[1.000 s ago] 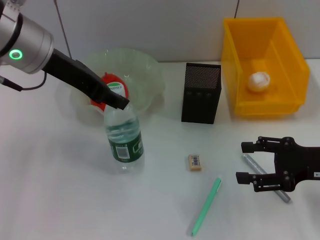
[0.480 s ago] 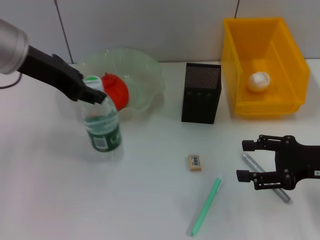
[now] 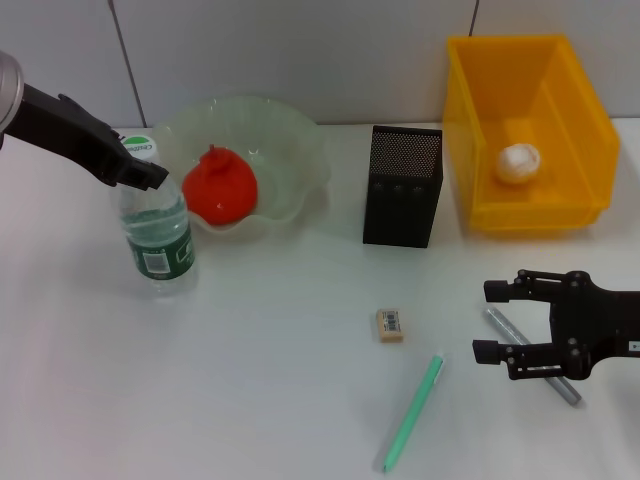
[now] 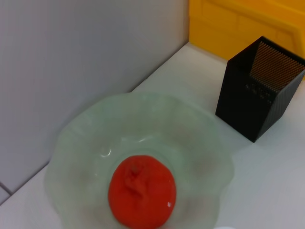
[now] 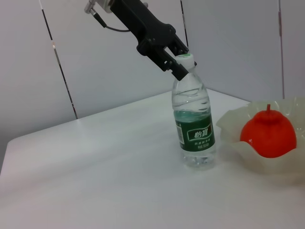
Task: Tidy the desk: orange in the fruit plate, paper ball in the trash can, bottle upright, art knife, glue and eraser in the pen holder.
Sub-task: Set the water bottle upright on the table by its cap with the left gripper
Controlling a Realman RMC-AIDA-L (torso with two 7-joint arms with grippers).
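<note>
Left hand (image 3: 140, 170) grips the bottle (image 3: 157, 232) by its cap, upright beside the plate (image 3: 290, 135). Jerky release could tip it. Right hand (image 3: 502, 322) sits open over a grey pen (image 3: 533, 357).

front-left table (image 3: 150, 400): bare, open approach | bottle (image 3: 155, 235) upright just left of plate (image 3: 300, 140), left gripper (image 3: 140, 172) at its cap, blocks that side | holder (image 3: 402, 186) stands between plate and bin (image 3: 470, 140), narrow gaps | eraser (image 3: 390, 324), green pen (image 3: 412, 412) lie apart mid-table | right gripper (image 3: 497, 323) open over grey pen (image 3: 532, 355)
</note>
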